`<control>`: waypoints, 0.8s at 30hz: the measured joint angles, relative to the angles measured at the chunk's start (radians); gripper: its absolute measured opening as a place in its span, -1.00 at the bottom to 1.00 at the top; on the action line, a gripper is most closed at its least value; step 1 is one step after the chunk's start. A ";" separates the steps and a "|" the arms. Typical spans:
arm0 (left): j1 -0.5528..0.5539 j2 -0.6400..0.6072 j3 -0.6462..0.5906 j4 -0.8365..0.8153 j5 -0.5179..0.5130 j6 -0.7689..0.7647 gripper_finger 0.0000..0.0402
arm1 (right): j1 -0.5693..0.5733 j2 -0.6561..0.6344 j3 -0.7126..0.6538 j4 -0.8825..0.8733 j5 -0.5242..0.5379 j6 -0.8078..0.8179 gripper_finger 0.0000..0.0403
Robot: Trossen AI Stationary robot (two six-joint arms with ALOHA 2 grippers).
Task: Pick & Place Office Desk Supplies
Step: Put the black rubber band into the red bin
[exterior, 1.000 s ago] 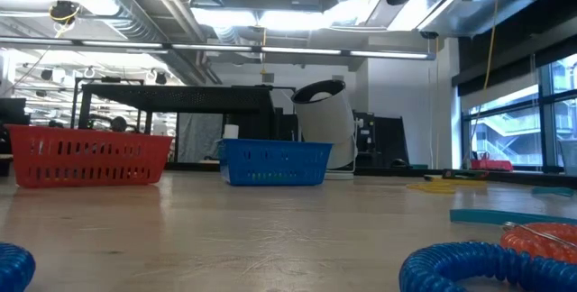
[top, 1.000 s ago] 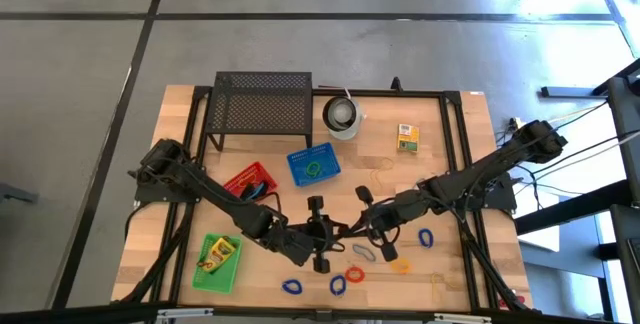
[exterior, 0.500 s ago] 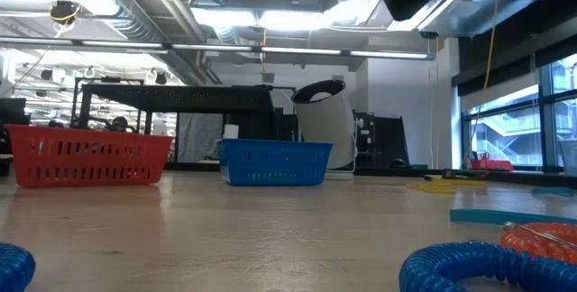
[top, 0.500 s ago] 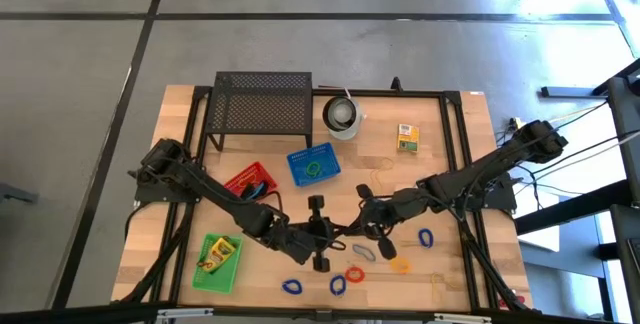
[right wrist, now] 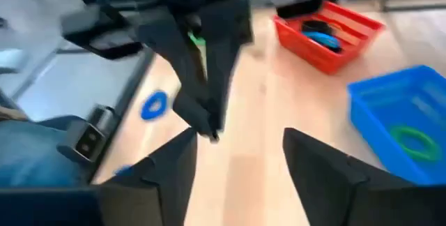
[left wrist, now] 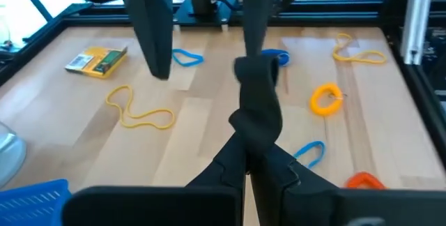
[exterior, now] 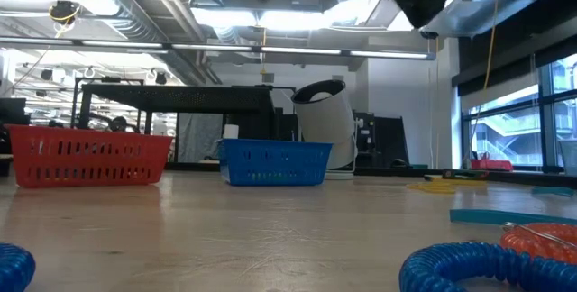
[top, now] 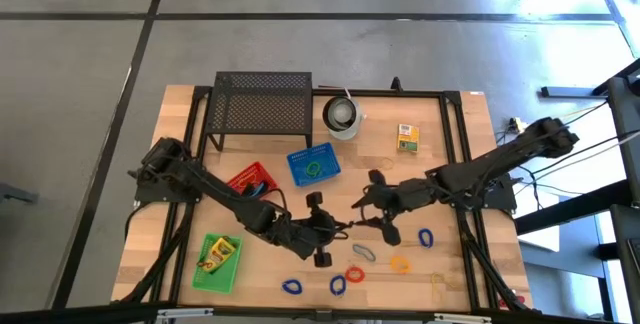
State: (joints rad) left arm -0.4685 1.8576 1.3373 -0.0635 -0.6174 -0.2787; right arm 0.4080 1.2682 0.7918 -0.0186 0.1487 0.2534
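Observation:
My left gripper is shut on a black loop above the table's near middle. My right gripper faces it from the right, open. Its two fingers stand apart beyond the loop's free end. On the table lie loose loops: blue, blue, red, grey, orange and blue. A yellow-and-green box lies flat at the far right. Another box lies in the green basket. My left gripper pinches one end of the black loop between its two fingertips, which reach about level toward the table's right. The loop sticks out beyond the fingertips, twisted and clear of the table. My right gripper has one finger close to the loop's free end; I cannot tell whether it touches.
A red basket and a blue basket with a green loop stand left of centre. The black mesh stand and the white cup are at the far edge. Yellow loops lie on the wood.
My right gripper has opened and let go of the black loop. It has drawn back a little toward the table's far edge. My left gripper keeps the loop in the air and has hardly moved.

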 joint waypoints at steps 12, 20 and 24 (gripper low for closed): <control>0.041 -0.002 0.001 -0.031 0.000 -0.036 -0.97 | 0.000 -0.102 0.000 -0.206 0.134 0.037 0.08; 0.071 -0.075 0.001 -0.501 -0.017 -0.288 -0.97 | 0.000 -0.098 0.000 -0.291 0.159 0.102 -0.01; 0.085 -0.085 0.002 -0.821 0.010 -0.495 -0.97 | 0.000 -0.098 0.000 -0.291 0.181 0.105 -0.04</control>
State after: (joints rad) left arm -0.3831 1.7722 1.3388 -0.8844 -0.6071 -0.7741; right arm 0.4084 1.1706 0.7914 -0.3096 0.3297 0.3589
